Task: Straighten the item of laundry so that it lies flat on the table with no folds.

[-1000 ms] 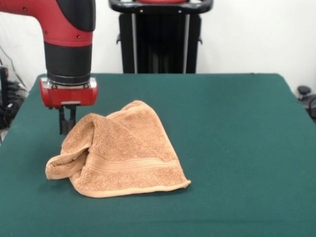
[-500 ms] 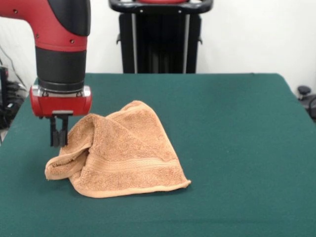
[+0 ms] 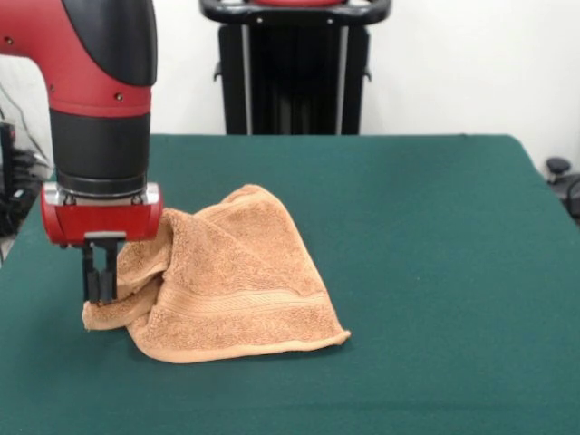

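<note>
The orange-tan towel (image 3: 227, 281) lies crumpled in a heap on the dark green table (image 3: 426, 272), left of centre. One layer is folded over, a woven band stripe shows near its front edge, and a rolled corner sticks out at the left. My gripper (image 3: 100, 294) hangs from the red and black arm, low over the table at that left corner, in front of the towel's edge. I cannot tell whether it touches the cloth. No tag shows.
The robot's black pedestal (image 3: 294, 68) stands at the table's far side. The green top stretches wide to the right of the towel and in front of it.
My gripper has moved left and toward the camera, from behind the towel's raised left fold to its left corner. The towel has not moved.
</note>
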